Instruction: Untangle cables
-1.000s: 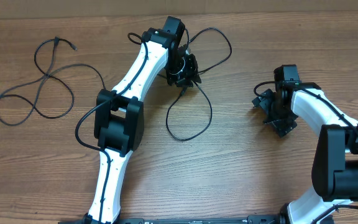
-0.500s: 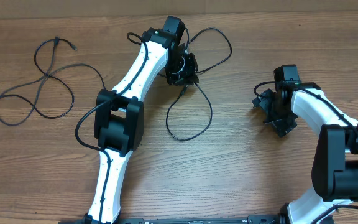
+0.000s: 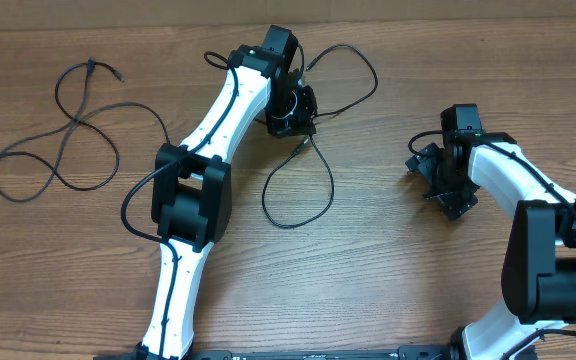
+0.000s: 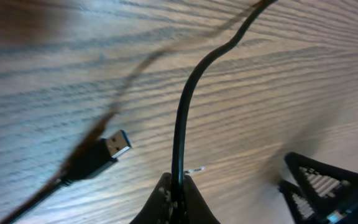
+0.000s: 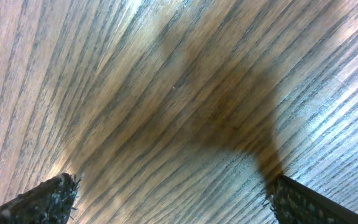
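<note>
Now that its fingers have drawn together within the last second, the left pincer [image 3: 296, 120] is clamped on the centre cable [image 4: 182, 124], which rises straight out from between the fingertips in the left wrist view.

- Centre cable: lies mid-surface in two loops, one beyond the pincer and one nearer the robot. The near loop has shifted slightly leftward since the grip closed. Its USB plug [image 4: 115, 147] rests on the wood just beside the grip, not held.
- Second cable [image 3: 78, 125]: sprawled on the far left of the surface [image 3: 418, 280], well apart from the first and unchanged.
- Right pincer [image 3: 440, 180]: fingers wide apart, empty, over bare wood and away from both cords.
- Judgement: grasp secured; the cable can now be drawn out to open its loops.
</note>
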`<state>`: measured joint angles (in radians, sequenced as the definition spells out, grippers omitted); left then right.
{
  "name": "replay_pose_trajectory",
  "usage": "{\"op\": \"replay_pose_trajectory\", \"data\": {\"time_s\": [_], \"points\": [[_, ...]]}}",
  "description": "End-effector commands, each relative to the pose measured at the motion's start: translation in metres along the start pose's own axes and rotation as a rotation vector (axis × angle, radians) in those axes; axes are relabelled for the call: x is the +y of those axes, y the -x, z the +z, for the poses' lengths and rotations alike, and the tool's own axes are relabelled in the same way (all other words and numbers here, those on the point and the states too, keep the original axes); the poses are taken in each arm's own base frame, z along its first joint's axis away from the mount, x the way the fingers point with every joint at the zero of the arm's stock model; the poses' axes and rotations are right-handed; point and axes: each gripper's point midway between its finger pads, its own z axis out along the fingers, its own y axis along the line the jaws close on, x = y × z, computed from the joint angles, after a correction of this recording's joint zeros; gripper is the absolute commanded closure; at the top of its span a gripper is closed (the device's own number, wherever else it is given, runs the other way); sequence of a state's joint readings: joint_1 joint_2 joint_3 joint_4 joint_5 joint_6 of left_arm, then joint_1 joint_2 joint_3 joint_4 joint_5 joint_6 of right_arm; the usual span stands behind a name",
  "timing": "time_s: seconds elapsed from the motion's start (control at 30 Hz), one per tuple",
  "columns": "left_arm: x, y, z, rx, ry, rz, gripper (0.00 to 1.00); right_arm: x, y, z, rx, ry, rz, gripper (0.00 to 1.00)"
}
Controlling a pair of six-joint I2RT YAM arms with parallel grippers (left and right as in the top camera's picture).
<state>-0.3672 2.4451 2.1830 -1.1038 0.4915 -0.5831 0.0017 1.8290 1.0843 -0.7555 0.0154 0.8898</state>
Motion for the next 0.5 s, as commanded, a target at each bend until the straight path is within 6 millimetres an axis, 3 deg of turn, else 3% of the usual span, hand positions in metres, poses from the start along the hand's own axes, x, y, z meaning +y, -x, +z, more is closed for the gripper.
{"op": "replay_pose_trajectory", "data": {"time_s": [0.0,0.2,0.47], "points": [[0.018,0.007,0.008,-0.046,0.115,0.092,0.96,-0.021,-0.011,0.02,0.036,-0.068,0.005,0.0],[0.055,0.029,-0.003,-0.164,0.343,0.112,0.96,-0.021,-0.011,0.02,0.036,-0.068,0.005,0.0],[0.068,0.038,-0.01,-0.21,0.437,0.152,0.96,-0.021,-0.011,0.02,0.036,-0.068,0.005,0.0]]}}
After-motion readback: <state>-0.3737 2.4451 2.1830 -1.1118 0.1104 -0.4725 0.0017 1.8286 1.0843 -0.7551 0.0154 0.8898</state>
